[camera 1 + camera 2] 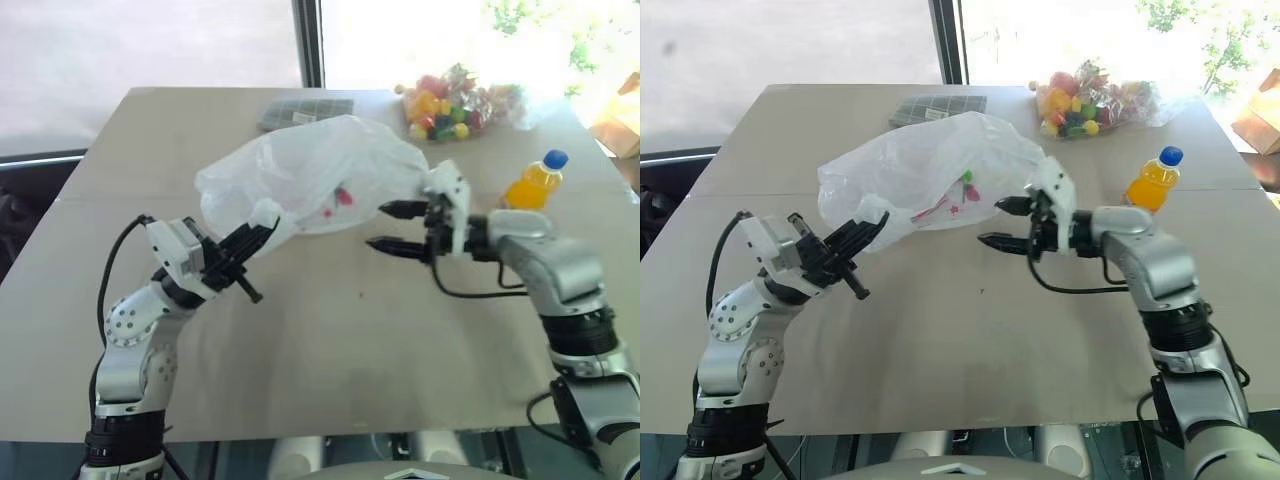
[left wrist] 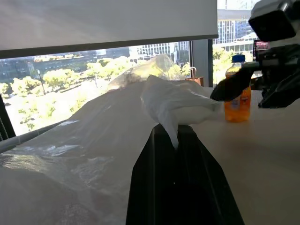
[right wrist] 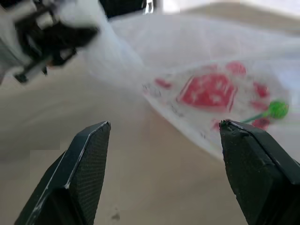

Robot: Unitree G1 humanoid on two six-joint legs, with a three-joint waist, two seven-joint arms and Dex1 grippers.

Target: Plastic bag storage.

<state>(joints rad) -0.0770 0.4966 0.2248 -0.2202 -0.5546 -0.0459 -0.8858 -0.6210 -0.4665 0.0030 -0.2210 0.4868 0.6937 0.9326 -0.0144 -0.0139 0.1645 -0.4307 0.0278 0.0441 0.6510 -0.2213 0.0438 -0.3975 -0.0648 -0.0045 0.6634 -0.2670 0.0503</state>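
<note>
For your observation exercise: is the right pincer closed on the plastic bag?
No. The right pincer stands open, its fingers apart and clear of the plastic bag.

The left arm rises from the near left corner, elbow bent, its forearm angled forward and toward the middle. The left gripper (image 1: 254, 236) points slightly upward, its two black fingers pressed together — a fold of the plastic bag (image 1: 310, 180) is pinched between them. The right arm comes in from the right, its wrist turned so the right gripper (image 1: 392, 227) points level toward the left arm. Its fingers (image 3: 84, 173) stand wide apart — nothing sits between them.
</note>
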